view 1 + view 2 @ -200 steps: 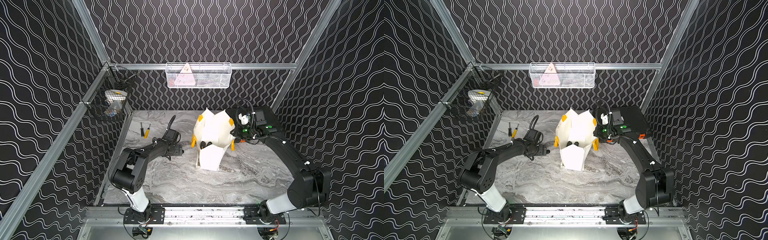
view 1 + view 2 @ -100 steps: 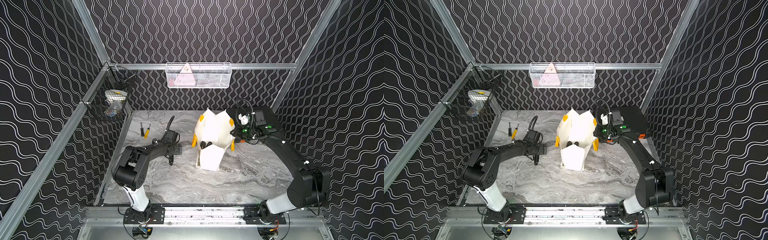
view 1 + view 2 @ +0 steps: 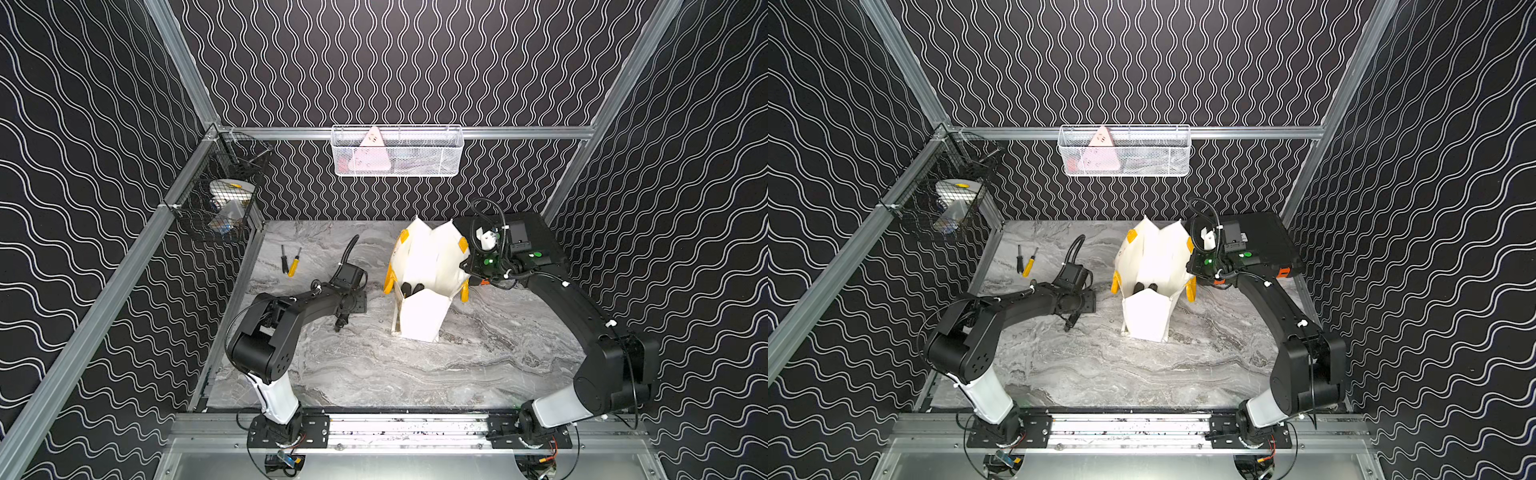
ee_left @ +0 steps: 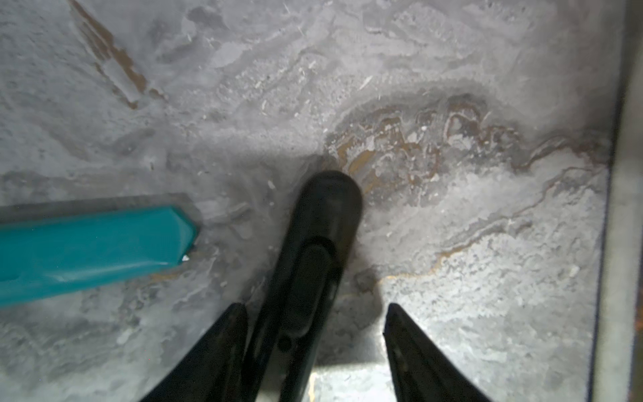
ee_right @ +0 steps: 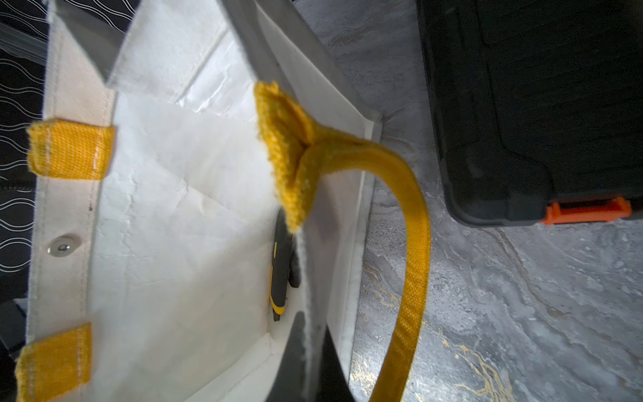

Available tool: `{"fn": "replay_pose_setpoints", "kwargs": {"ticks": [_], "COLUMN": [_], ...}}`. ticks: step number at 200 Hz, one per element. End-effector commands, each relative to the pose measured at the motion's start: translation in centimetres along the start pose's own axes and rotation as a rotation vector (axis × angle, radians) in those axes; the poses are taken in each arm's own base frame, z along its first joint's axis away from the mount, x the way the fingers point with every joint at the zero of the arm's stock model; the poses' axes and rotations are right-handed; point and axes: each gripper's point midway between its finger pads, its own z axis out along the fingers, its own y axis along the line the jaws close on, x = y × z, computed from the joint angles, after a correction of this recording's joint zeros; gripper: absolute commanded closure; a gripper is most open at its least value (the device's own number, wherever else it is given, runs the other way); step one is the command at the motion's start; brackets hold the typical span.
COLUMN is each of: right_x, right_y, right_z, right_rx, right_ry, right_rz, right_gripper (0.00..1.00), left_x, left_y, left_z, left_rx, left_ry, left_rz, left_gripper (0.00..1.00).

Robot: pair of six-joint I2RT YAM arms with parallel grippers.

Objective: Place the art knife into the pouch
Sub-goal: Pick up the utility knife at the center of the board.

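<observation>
pouch (image 5: 181, 215), wall clamped in right pincer (image 5: 312, 334)

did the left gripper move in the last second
yes, the left gripper tipped downward to the table; it now sits slightly farther from the yellow screwdriver

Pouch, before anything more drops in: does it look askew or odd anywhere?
Yes. The right gripper pinches the pouch by its wall, and near it a yellow handle patch is crumpled at the rim instead of lying flat.

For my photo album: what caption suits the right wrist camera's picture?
Right gripper pinches the pouch by its rim, black case alongside.
</observation>
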Motion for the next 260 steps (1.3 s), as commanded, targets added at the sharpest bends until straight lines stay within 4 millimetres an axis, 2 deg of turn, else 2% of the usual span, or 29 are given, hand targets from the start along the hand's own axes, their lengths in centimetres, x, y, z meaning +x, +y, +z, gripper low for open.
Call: {"fn": "replay_pose_setpoints", "kwargs": {"ticks": [1,34,57,86,143,183,221,246,260], "right_x": [-0.5,-0.5,-0.5,-0.5,-0.6,-0.5,-0.7,-0.7,-0.6], "right_y": [0.4,0.3,0.4,0.3,0.4,0.5,0.5,0.6,0.8], "right_z": [-0.2,-0.3,-0.2,-0.3,-0.4,-0.4,-0.6,-0.6,-0.5], "right_rx": [-0.01,-0.007,-0.012,-0.008,-0.01,-0.013,-0.011,-0.014,-0.018], "right_ry": [-0.026,-0.027,-0.026,-0.028,-0.029,-0.025,-0.029,-0.029,-0.024], "right_rz": [-0.017,-0.02,-0.018,-0.02,-0.022,-0.02,-0.021,-0.019,-0.021], "right_gripper": [1.0,1.0,1.0,1.0,1.0,1.0,1.0,1.0,1.0], "left_x": [3.4,3.6,4.0,4.1,3.7,1.8,-0.5,-2.7,-4.6], "left_y": [0.6,0.9,0.7,0.5,0.3,-0.4,-1.3,-1.3,-1.7], "left_z": [0.2,0.3,0.6,0.9,0.6,-1.3,-4.0,-6.3,-8.1], "left_rx": [-0.031,-0.06,-0.051,-0.051,-0.047,-0.03,-0.006,-0.024,-0.014], "left_ry": [0.138,0.15,0.163,0.175,0.166,0.126,0.066,0.012,-0.036], "left_rz": [-0.009,0.009,0.016,0.024,0.033,0.042,0.046,0.059,0.061], "left_gripper": [0.45,0.47,0.53,0.68,0.73,0.73,0.74,0.74,0.74]}}
